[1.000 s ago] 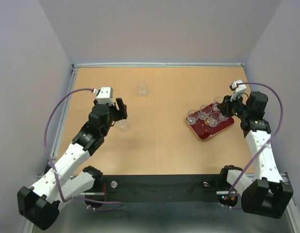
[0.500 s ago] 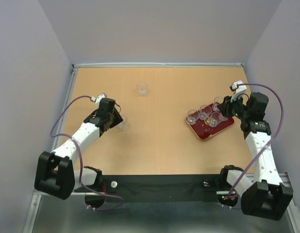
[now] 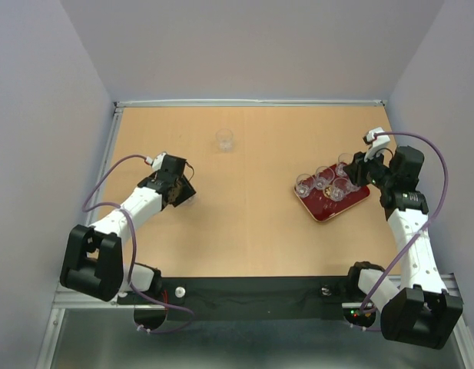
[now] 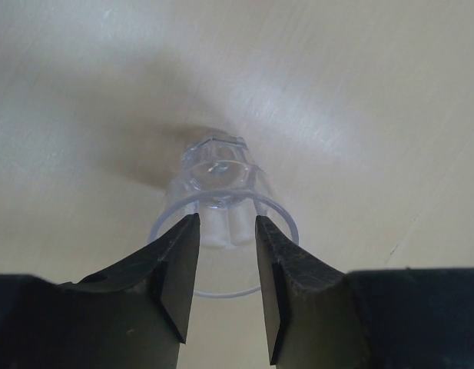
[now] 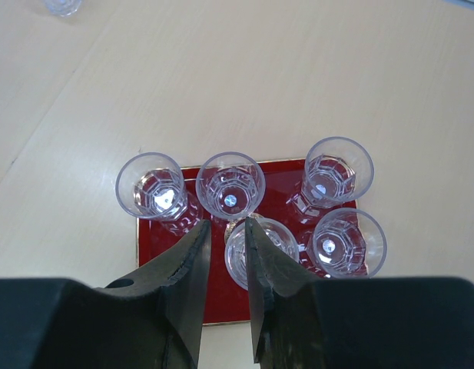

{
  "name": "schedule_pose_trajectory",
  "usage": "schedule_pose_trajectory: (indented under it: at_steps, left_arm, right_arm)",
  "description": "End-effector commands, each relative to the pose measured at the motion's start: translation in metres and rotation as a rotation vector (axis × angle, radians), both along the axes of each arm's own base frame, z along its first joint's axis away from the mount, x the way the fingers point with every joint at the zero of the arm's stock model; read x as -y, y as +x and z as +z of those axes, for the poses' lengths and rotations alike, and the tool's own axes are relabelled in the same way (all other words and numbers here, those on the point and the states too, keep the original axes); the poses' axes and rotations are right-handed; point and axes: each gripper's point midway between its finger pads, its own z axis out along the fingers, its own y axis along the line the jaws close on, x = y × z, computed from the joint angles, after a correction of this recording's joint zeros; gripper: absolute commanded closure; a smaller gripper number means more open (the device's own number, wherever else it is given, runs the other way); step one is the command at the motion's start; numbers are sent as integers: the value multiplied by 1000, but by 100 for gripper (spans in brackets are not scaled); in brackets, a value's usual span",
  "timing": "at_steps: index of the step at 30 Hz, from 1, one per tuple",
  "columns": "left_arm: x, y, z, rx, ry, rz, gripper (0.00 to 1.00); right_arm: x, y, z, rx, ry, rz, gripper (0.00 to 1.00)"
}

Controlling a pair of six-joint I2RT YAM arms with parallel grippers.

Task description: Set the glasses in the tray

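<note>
A clear glass (image 4: 220,173) stands on the wooden table right under my left gripper (image 4: 221,227). The gripper's fingers are apart, hanging over the glass rim, which is wider than the gap. In the top view the left gripper (image 3: 179,192) hides this glass. A second loose glass (image 3: 224,139) stands at the back centre. The dark red tray (image 3: 329,214) at the right holds several glasses (image 5: 230,184). My right gripper (image 5: 227,224) hovers above the tray (image 5: 281,177), slightly open, over the left rim of the middle glass (image 5: 267,246).
Grey walls close in the table on the left, back and right. The loose glass at the back also shows at the top left of the right wrist view (image 5: 61,6). The right gripper (image 3: 359,171) sits over the tray's far right side.
My left arm has moved down, and its gripper has lowered over the near loose glass, which now hides under it. The right arm has not moved.
</note>
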Motion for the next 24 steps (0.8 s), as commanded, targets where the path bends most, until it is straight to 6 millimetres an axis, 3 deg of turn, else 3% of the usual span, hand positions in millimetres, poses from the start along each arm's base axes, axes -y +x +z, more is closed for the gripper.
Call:
schedule_pose_trajectory:
  at_steps: [1, 6, 10, 13, 17, 24]
  left_arm:
    - [3, 23, 32, 94, 0, -14, 53]
    - [-1, 36, 65, 181, 39, -34, 53]
    - [-9, 36, 77, 210, 77, -26, 54]
    - [-20, 29, 76, 203, 105, 18, 55]
    - [-32, 10, 61, 142, 93, 129, 53]
    - [-21, 4, 54, 111, 34, 118, 45]
  right_arm:
    - [2, 0, 3, 29, -12, -2, 70]
    - [2, 0, 3, 29, -13, -4, 70]
    - [3, 0, 3, 30, -17, -6, 70]
    - [3, 0, 2, 26, -16, -8, 70]
    - [4, 0, 3, 28, -20, -10, 70]
    - [4, 0, 2, 27, -22, -10, 70]
